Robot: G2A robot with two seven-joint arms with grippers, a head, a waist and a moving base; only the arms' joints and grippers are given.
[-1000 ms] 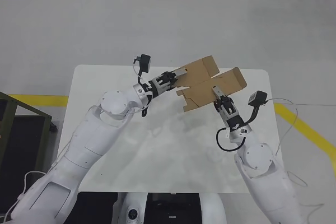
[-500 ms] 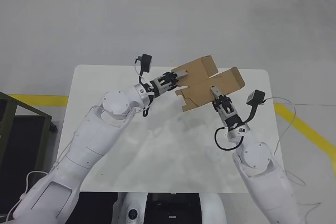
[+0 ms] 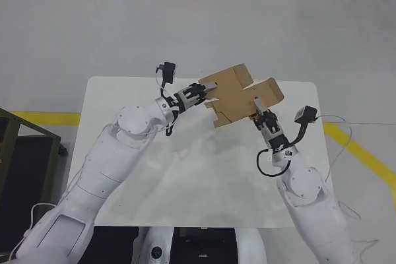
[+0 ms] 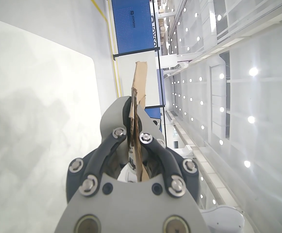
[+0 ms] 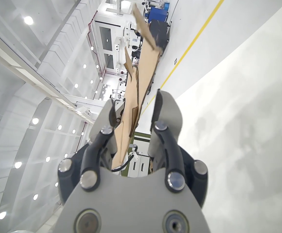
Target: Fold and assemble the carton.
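My left pincer (image 3: pixel 209 90) is pinching one edge of the flat carton (image 3: pixel 241 92). My right pincer (image 3: pixel 257 107) is spread wide, with the other edge between its fingers but not squeezed. Since a second ago the carton has barely moved; it is still near the far edge of the table (image 3: pixel 152 178), a little right of centre. It looks flat, so I think the folding is all still to do.

1. A white desk (image 3: pixel 185 191) is set on a pale grey floor (image 3: pixel 46 39) marked with yellow lines (image 3: pixel 46 119).
2. A dark olive frame (image 3: pixel 5 158), possibly a cart, is seen beside the desk.
3. A blue panel (image 4: pixel 133 32) and rows of ceiling lights (image 4: pixel 252 71) are seen beyond.
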